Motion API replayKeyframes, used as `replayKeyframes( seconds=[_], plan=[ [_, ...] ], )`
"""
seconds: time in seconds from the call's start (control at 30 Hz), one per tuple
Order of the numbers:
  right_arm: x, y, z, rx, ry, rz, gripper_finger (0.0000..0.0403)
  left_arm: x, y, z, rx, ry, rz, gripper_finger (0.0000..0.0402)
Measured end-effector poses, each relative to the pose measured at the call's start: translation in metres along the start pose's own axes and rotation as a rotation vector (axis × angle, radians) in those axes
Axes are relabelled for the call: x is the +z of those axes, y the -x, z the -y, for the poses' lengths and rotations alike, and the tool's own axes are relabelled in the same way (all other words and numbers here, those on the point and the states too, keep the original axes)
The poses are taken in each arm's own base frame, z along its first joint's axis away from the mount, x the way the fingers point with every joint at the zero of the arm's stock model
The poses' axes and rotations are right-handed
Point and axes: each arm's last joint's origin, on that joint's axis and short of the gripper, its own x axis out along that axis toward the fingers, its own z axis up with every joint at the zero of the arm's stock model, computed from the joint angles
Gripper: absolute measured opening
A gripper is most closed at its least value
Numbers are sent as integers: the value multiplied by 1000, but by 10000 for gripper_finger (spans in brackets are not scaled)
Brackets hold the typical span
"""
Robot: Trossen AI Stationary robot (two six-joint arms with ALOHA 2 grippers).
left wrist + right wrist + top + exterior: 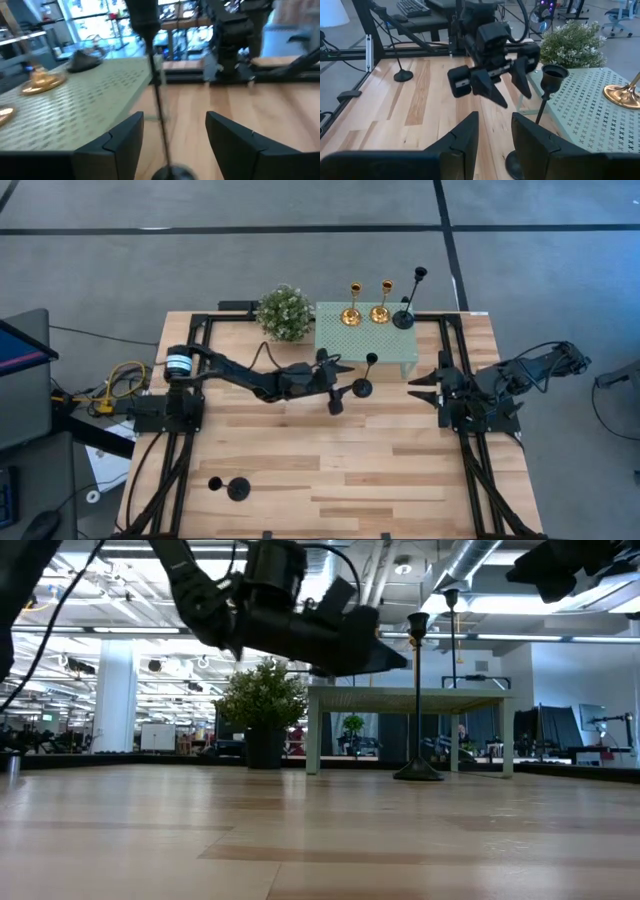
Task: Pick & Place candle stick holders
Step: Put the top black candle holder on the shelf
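Observation:
A tall thin black candle stick holder [366,377] stands upright on its disc base on the wood table, just in front of the mint-green stand [345,340]. My left gripper [346,378] is level and open, and its fingertips stop short of the stem [159,107]. The stem shows between the fingers in the left wrist view. Two gold holders [351,311] [380,308] and another black holder [406,315] stand on the mint-green stand. My right gripper [424,384] waits open at the table's right side.
A leafy green plant ball [284,312] sits at the stand's left end. One more black holder [230,487] is on the table near the front left corner. Black frame rails [180,460] run along both sides. Bare wood lies across the middle and the near side.

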Motion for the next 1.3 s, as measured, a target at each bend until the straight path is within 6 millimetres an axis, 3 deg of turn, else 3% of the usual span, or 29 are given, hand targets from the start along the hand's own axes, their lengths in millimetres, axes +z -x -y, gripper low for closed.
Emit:
replayKeyframes(
  seconds=[0.27, 1.3],
  plan=[
    [0, 0, 0, 0, 0, 0, 107, 0, -22, -8, -15, 104, 28, 208],
    [1, 0, 0, 1, 22, 7, 107, -1, -43, -9, -35, 143, 59, 204]
  ],
)
